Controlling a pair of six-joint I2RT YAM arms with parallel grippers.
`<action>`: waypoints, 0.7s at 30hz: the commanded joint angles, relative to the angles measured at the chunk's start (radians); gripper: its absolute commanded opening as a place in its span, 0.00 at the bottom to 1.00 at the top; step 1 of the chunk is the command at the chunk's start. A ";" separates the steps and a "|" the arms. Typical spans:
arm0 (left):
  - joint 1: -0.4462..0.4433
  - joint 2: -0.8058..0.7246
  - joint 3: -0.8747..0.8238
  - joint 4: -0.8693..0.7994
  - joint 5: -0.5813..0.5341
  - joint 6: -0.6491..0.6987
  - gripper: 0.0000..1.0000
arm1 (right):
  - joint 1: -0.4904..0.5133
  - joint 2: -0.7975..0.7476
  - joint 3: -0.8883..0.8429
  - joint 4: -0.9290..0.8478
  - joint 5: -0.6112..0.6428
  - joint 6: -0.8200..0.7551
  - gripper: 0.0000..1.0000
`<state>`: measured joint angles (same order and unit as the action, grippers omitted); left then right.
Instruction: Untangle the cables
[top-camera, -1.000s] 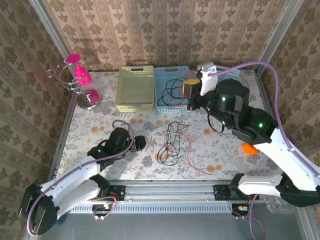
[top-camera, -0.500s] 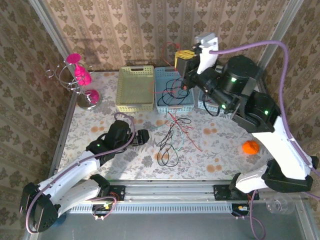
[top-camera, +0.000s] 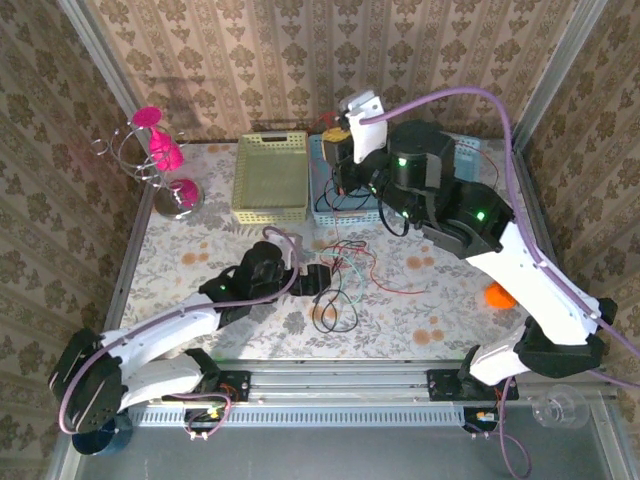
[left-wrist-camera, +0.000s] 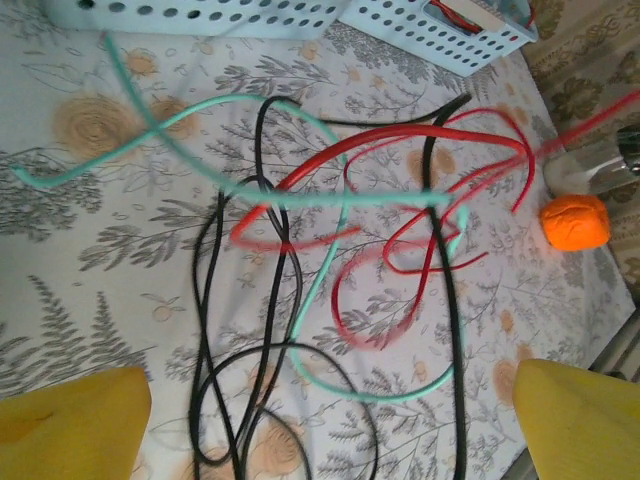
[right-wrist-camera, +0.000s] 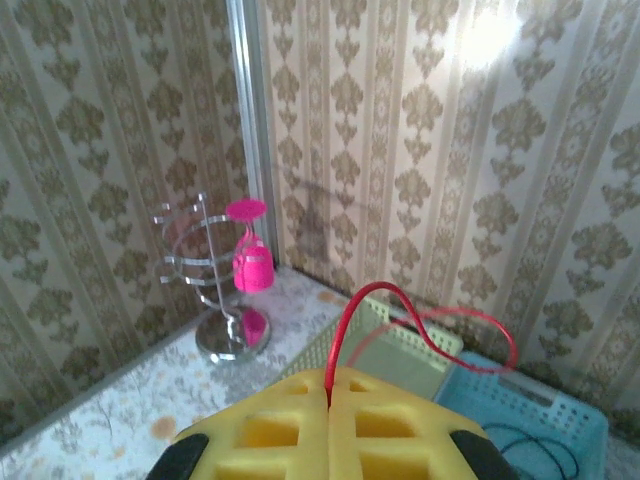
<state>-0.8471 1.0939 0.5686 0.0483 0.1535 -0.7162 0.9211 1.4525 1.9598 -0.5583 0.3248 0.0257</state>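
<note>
Pinning the loose cables (left-wrist-camera: 300, 250) down on the worktop (left-wrist-camera: 90, 280) looks like the job for the wide-open left fingers (left-wrist-camera: 70, 425) hovering over them, while the right fingers (right-wrist-camera: 270, 435), clamped on the red cable (right-wrist-camera: 336, 350), lift slowly (gently, or everything drags along).

No lettering, label, brand mark or number is showing legibly anywhere. The wallpaper (top-camera: 300, 60) and the table cover (top-camera: 440, 300) are carrying only ornamental patterns, and the pale yellow-green basket (top-camera: 270, 178) is showing plain perforated walls with nothing printed on them.
</note>
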 joint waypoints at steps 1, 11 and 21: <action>-0.027 0.066 -0.009 0.162 0.037 -0.041 0.95 | 0.005 -0.022 -0.019 0.016 0.022 0.007 0.00; -0.096 0.390 0.059 0.319 -0.048 -0.004 0.88 | -0.004 -0.097 0.020 0.029 0.011 0.031 0.00; -0.086 0.422 0.096 0.335 -0.043 0.022 0.32 | -0.016 -0.162 0.000 0.028 0.047 0.005 0.00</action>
<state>-0.9352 1.5543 0.6628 0.3798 0.1307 -0.7116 0.9154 1.3094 1.9675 -0.5507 0.3344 0.0475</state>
